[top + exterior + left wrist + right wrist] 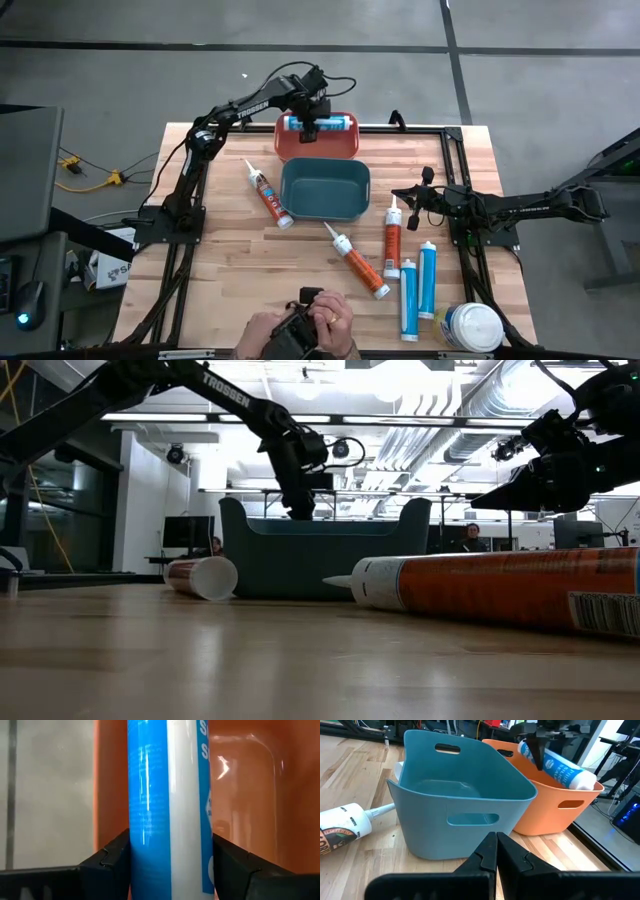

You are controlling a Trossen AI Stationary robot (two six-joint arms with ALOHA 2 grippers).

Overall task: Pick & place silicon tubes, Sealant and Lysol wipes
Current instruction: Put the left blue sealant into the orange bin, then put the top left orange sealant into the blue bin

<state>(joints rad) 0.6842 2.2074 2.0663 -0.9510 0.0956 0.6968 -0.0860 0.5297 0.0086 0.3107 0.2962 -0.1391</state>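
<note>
Fingers (112, 865) of the left gripper (170, 865) are clamping a blue-and-white sealant tube (167, 805) from both sides, over the orange bin (250, 795).

From above, the left gripper (312, 125) is holding that tube (318, 123) across the orange bin (316, 150) at the table's far edge, beside the teal bin (324, 190). The Lysol wipes (470, 326) are standing at the near right corner, just beside two blue tubes (418, 285). Three orange tubes (392, 240) are lying around the teal bin. The right gripper (412, 193) is waiting to its right.

In the right wrist view, the right gripper (496, 851) is showing its fingers pressed shut, holding nothing.
</note>
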